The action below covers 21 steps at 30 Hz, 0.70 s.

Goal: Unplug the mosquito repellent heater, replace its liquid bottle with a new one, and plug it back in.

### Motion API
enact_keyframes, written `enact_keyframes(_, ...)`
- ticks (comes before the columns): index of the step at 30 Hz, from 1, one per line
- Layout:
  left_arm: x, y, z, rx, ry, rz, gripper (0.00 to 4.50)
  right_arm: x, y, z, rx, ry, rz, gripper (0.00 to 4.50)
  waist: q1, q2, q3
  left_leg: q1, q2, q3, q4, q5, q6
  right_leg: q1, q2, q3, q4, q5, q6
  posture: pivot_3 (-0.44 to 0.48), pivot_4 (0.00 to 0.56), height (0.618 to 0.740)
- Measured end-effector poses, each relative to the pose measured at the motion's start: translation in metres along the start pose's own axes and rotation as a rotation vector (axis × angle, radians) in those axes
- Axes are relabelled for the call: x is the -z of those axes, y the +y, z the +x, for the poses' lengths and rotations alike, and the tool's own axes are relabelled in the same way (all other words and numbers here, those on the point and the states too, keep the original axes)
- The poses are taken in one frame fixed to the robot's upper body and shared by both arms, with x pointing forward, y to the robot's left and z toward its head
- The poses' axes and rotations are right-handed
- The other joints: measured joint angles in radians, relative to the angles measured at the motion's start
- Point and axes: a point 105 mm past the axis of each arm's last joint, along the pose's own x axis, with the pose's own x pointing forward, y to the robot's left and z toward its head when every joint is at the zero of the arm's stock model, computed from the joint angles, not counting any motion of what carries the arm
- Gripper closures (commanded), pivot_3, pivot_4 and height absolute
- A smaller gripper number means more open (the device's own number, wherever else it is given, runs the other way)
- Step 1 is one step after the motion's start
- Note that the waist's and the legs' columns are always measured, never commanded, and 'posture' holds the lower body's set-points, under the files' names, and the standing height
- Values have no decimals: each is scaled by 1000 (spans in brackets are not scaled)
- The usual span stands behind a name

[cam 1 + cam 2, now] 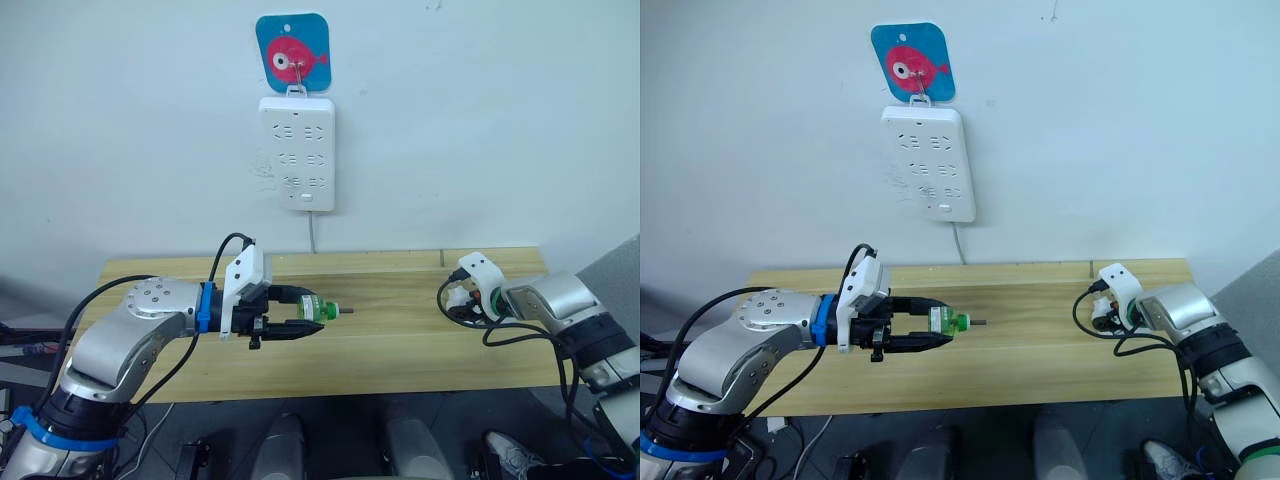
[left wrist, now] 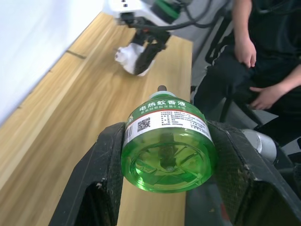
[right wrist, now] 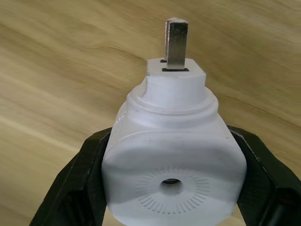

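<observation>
glossy translucent plastic bottle (image 2: 168, 146), matt white heater (image 3: 174, 160), wood table (image 1: 420, 340)

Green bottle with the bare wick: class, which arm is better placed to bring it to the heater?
Left. Its tool already grips the green bottle, wick pointing toward the right arm. The right tool is shut on the white heater over the wooden table.

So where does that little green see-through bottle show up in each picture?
Left eye view: small translucent green bottle centre-left, between the left arm's black fingers.
Right eye view: the bottle in the same grip, above the wooden table.
Left wrist view: it is close-up, centre.
Right wrist view: not there.
Shared landmark: the table.
</observation>
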Motion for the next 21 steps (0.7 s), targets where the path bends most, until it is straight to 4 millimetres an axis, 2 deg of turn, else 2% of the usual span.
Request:
enact_keyframes(4, 1, 1, 1, -17, -1, 13, 2246, -3, -2, 4, 4, 15, 8, 1464, 1, 0, 0, 0, 0, 0, 1, 0, 0, 1, 0, 0, 0, 0, 0, 6, 217, 734)
enact_keyframes(6, 1, 1, 2, -22, -7, 12, 2246, -5, -2, 5, 7, 14, 8, 710, 1, 0, 0, 1, 0, 0, 1, 0, 0, 1, 0, 0, 0, 0, 0, 2, 217, 734)
enact_keyframes(8, 2, 2, 3, -27, -8, 14, 2246, -5, -1, 9, 6, 15, 20, 157, 1, 0, 0, 1, 0, 0, 1, 0, 0, 1, 0, 0, 0, 0, 0, -5, 217, 734)
enact_keyframes(9, 2, 2, 3, -27, -8, 15, 2246, -6, 0, 10, 4, 11, 27, 0, 1, 0, 0, 0, 0, 0, 0, 0, 0, 1, 0, 0, 0, 0, 0, -9, 217, 734)
enact_keyframes(12, 2, 2, 4, -29, -7, 22, 2246, -9, -4, 4, 11, -17, 54, 0, 1, 1, 1, 0, -1, 0, 0, 0, 0, 1, 0, 0, 0, 0, 0, -26, 215, 734)
enact_keyframes(14, 1, 2, 5, -30, -10, 24, 2246, -13, -9, -6, 24, -49, 68, 0, 1, 1, 1, 0, -1, 0, 0, 0, 0, 1, -1, 0, 0, 0, 0, -34, 211, 734)
enact_keyframes(17, 1, 6, 7, -46, -33, 21, 2246, -21, -15, -33, 43, -149, 105, 0, 3, 1, 1, 0, -1, -1, 0, 0, 0, 1, -1, -1, 0, 0, 0, -51, 203, 734)
enact_keyframes(21, -10, 18, 15, -104, -131, 38, 2246, -63, 7, -86, -73, -453, 125, 0, 0, 1, 1, 0, 0, 0, 1, 0, 0, 1, 0, 0, 0, 0, 0, -78, 192, 734)
